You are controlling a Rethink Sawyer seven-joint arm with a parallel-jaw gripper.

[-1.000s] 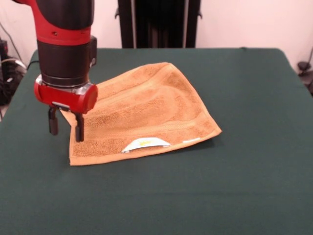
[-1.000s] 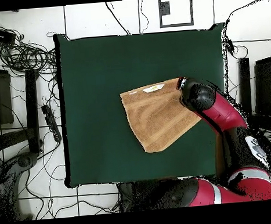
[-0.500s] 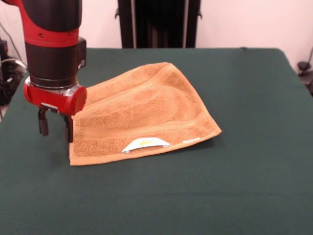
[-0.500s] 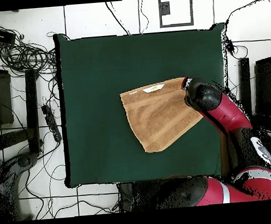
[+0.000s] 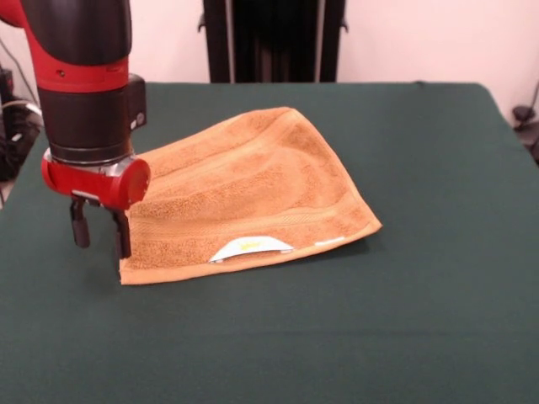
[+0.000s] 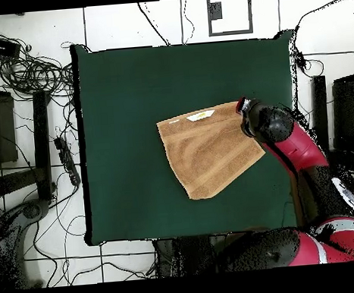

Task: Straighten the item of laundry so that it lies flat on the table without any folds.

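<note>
Front view | gripper (image 5: 100,237) parted, empty, at towel (image 5: 253,198) left corner | towel seems still folded over | flattening remains

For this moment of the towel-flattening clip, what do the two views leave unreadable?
- Front view: the towel corner behind the gripper is covered by its fingers, so contact with the cloth is unclear.
- Overhead view: the arm's wrist hides the gripper and that same corner.
- Both views: the yellow mark on the white label is too small to read.
- Neither view shows what lies under the towel's raised far part.
</note>
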